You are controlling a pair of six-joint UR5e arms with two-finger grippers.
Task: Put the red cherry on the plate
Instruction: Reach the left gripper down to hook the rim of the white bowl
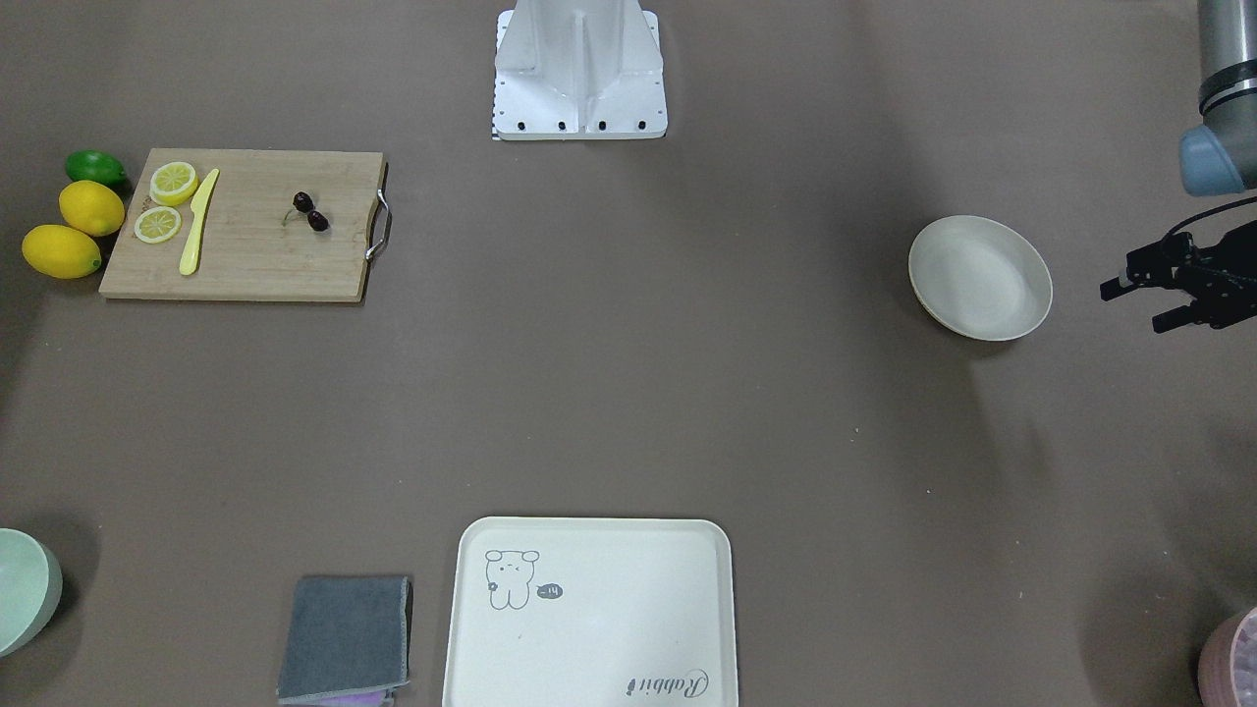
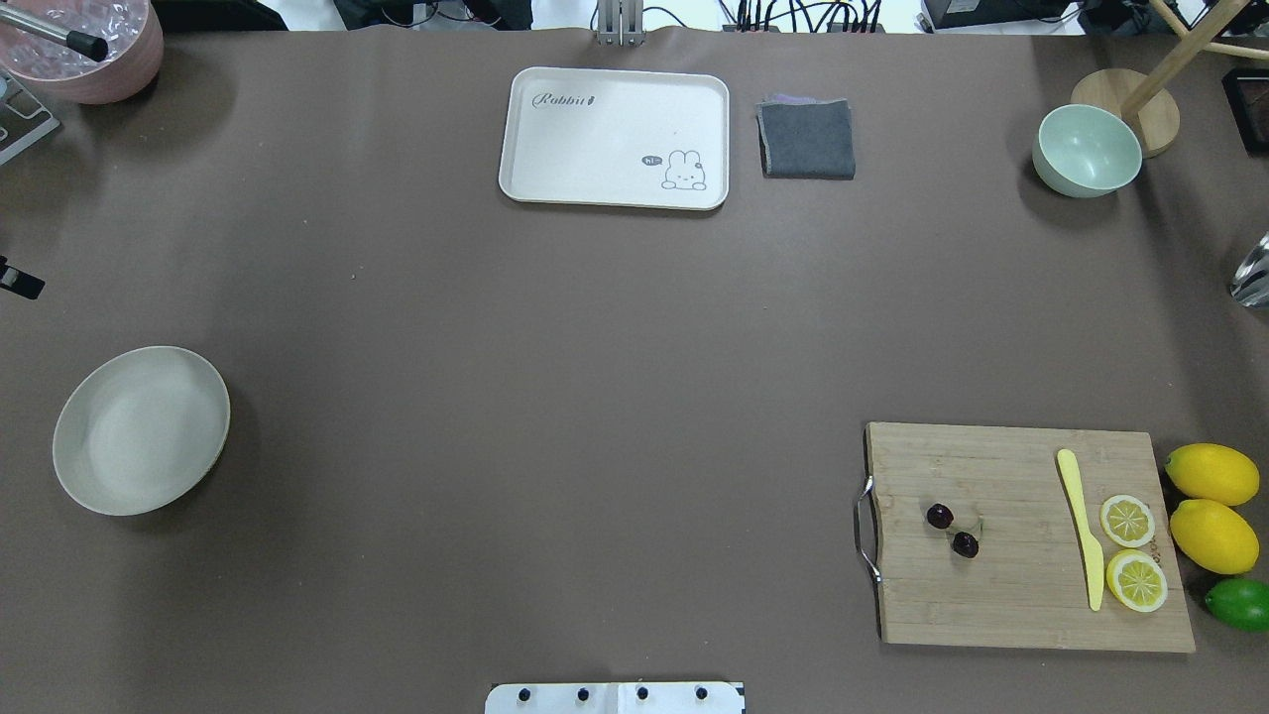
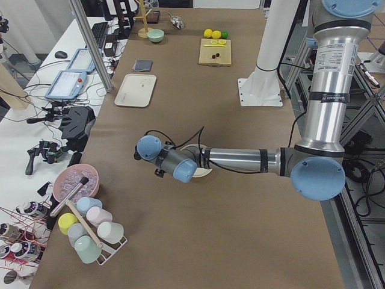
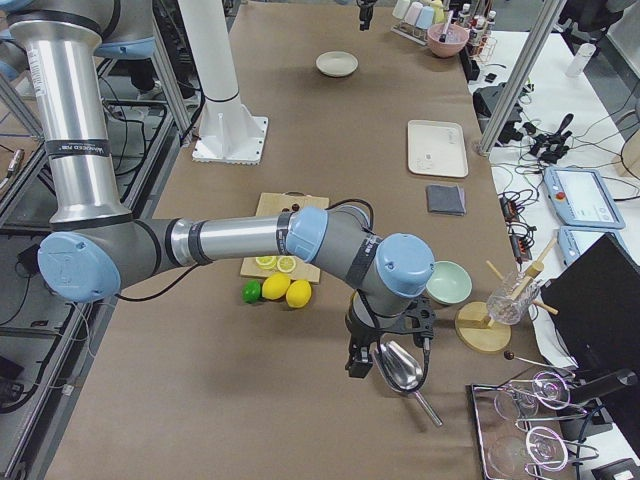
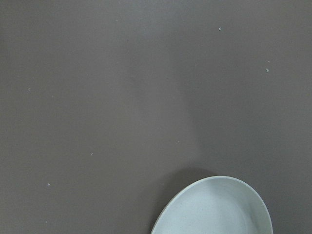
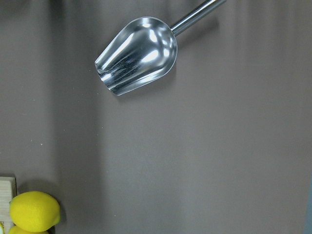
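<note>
Brown matting covers the table (image 2: 555, 397), and on it we find two red cherries (image 2: 952, 531) lying on the wooden cutting board (image 2: 1021, 585), near its metal-handled end; the stems are hard to make out. The plate (image 2: 139, 431) sits far from the board, at the table's opposite end. Farther still from the board hovers the left gripper (image 1: 1139, 302), half cut off by the front view's edge, fingers spread. The right gripper (image 4: 358, 362) hangs beyond the board's lemon side, by a steel scoop (image 6: 136, 53); its fingers stand open. Two lemons (image 2: 1211, 474) and a lime (image 2: 1239, 603) lie just beside the board. A white bench (image 3: 24, 138) strewn with cables runs well away from the board.
</note>
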